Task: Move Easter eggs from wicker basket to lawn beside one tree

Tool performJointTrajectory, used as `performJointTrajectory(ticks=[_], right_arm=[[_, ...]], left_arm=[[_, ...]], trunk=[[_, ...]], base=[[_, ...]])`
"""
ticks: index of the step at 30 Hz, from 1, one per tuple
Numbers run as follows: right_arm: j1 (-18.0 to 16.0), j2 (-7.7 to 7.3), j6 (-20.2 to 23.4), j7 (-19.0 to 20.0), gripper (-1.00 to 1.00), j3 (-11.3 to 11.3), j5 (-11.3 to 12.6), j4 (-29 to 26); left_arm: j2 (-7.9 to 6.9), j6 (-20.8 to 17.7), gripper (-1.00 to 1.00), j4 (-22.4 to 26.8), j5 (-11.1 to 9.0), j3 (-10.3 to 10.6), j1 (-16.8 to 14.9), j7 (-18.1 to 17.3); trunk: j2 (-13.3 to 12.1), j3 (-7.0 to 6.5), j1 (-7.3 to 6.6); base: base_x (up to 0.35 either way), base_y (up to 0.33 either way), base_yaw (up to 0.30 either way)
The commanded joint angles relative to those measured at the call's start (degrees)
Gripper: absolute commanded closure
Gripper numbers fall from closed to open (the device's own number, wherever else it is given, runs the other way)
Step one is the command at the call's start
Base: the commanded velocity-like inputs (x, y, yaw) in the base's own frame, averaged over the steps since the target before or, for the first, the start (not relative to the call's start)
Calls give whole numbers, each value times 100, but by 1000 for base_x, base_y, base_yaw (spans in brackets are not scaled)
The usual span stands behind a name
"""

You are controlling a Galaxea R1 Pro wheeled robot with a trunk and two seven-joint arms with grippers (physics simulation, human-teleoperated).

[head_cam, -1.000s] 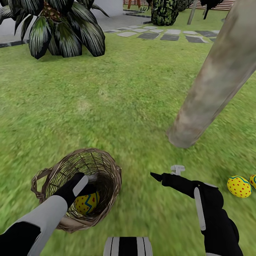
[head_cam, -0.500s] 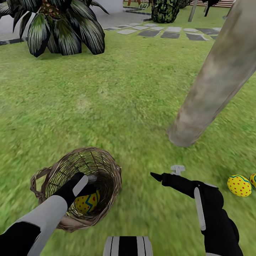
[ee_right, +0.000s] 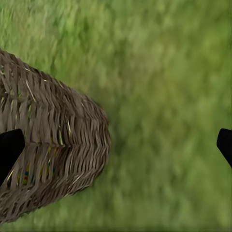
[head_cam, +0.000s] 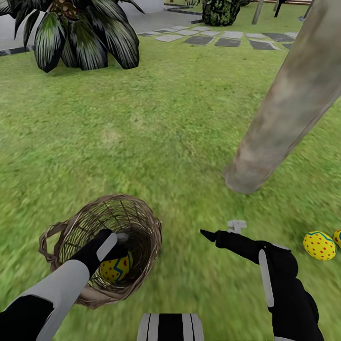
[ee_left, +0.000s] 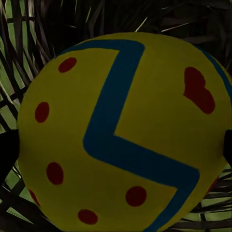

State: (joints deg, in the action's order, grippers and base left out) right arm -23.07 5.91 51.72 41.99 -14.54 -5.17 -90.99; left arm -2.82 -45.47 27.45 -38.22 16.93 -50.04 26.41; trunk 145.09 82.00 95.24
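Down on the lawn (head_cam: 156,118), the wicker basket (head_cam: 142,222) stands upright with its mouth facing up, and the left gripper (head_cam: 116,244) reaches into it. One Easter egg (head_cam: 116,269), yellow with a blue zigzag and red spots, sits inside the basket just under that gripper; in the left wrist view the same egg (ee_left: 121,135) looms very close, with a dark fingertip at each side edge of it, so the fingers are spread around the egg, though whether they press on it I cannot tell. The right gripper (head_cam: 222,231) hovers over bare grass between the basket and the tree (head_cam: 284,109), and the right wrist view shows its two fingers (ee_right: 9,150) wide apart with nothing between them but grass and the basket's woven wall (ee_right: 53,145). Two more eggs (head_cam: 318,245) lie on the grass to the right, near the base of the thick grey-brown trunk. A short palm (head_cam: 80,33) and grey stepping stones (head_cam: 227,40) stand farther back.
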Motion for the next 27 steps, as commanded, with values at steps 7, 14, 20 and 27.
performJointTrajectory(ticks=[7, 14, 20, 27], right_arm=[[-5, 6, 22, 56, -100, -14, -55, -6], [-5, 6, 22, 59, -100, -14, -55, -6], [-5, 6, 22, 61, -100, -14, -55, -6], [-5, 6, 22, 63, -100, -100, -55, -6]], left_arm=[[-8, 3, -100, -30, -97, 39, 3, 30], [-8, 3, -100, -35, -97, 39, 3, 30], [-8, 3, -100, -38, -98, 39, 3, 30], [-7, 3, 100, -32, -94, 39, 4, 30]], trunk=[[1, 5, 1], [5, 72, 9], [5, 72, 9], [5, 72, 9]], base=[[0, 0, 0], [0, 0, 0], [0, 0, 0], [0, 0, 0]])
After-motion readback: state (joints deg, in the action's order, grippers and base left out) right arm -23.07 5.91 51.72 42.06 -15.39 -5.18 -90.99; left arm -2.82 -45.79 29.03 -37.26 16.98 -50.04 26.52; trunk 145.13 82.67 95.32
